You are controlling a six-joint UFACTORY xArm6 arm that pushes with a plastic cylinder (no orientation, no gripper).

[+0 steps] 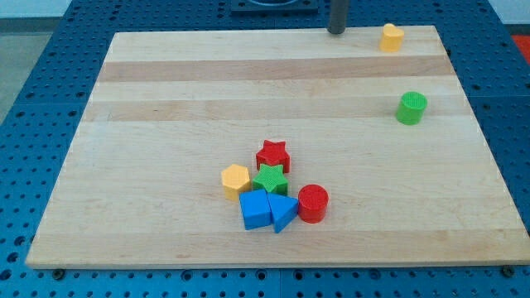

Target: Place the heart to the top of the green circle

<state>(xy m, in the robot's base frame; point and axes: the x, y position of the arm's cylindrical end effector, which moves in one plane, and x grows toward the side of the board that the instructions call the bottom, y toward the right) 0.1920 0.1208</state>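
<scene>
Surface: wooden board (166, 99) of pale planks on a blue pegboard bench (50, 50), seen from the board's near edge.
Landmark: green circle (411, 108), a short green cylinder standing near the board's right edge, in its upper half.
Heart: yellow heart (392, 37), toward the view's top from the green circle and slightly to its left, close to the board's far edge; well apart from the circle, nothing between them.
My tip: my tip (337, 31) rests at the board's far edge, to the view's left of the yellow heart and apart from it, up and left of the green circle.
Jaws: none on this rod, so nothing is held; it can only push.
Cluster: red star (272, 155), green star (271, 180), yellow hexagon (236, 179), blue cube (255, 210), blue triangle (283, 212) and red cylinder (313, 203) bunch together far down and left of the green circle, uninvolved.
Progress: heart already lies on the top side of the circle; by my judgement what is left is closing the gap and lining it up above the circle.
</scene>
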